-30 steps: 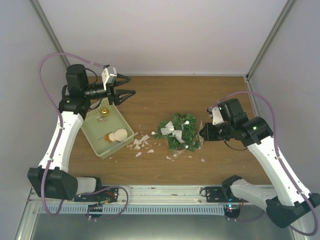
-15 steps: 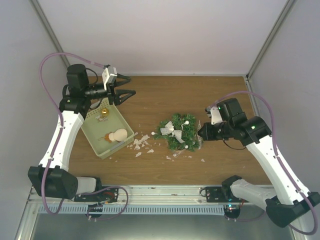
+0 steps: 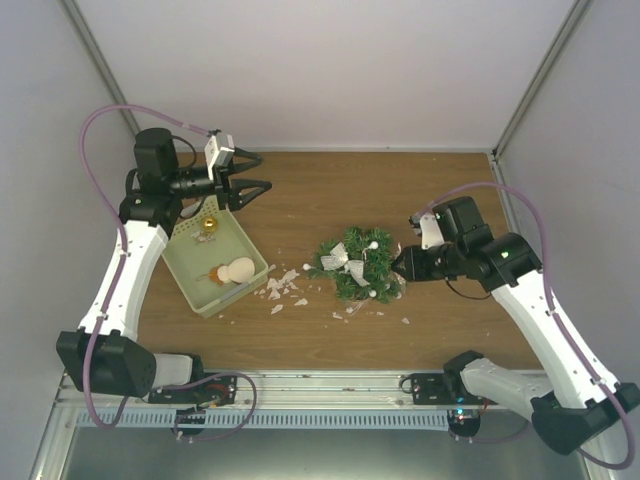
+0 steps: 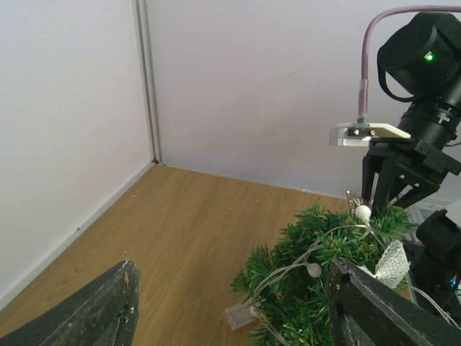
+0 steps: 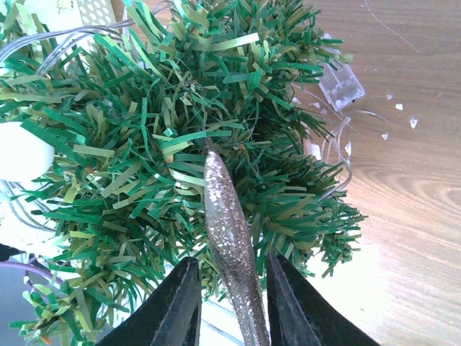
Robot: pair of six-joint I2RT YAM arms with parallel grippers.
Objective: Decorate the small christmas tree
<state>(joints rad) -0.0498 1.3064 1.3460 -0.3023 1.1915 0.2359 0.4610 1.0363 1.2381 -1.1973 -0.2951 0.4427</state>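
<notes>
Enclosure: plain white walls (image 3: 300,70) on three sides of a wooden table (image 3: 420,190).
Left arm: it runs up the left of the overhead frame. The left gripper (image 3: 262,170) hangs at upper left, beyond the far end of the tray, with its jaws wide apart and nothing in them.
Right arm: it comes in from the lower right. The right gripper (image 3: 400,265) sits right of centre, tight against the tree's right-hand side.
Tray (image 3: 200,250): pale green, left of centre. It holds a gold ball (image 3: 209,225) and a cream ornament (image 3: 238,270).
Small christmas tree (image 3: 357,265): middle of the table, dark and bushy. It already wears a silver bow (image 3: 340,260) and a string of white beads.
Shards (image 3: 283,290): white bits scattered between tray and tree.
Icicle ornament (image 5: 225,209): a glittery spindle in the right wrist view, its tip buried in the branches.
Right jaws: slightly apart, one finger on each side of the spindle with a sliver of gap showing — not pinching it, as I judge.
Key relation: the tree lies straight ahead of the right jaws, and the spindle's long axis runs along that same line into the foliage. The right arm is far the nearer — the left is well apart, over by the tray.
</notes>
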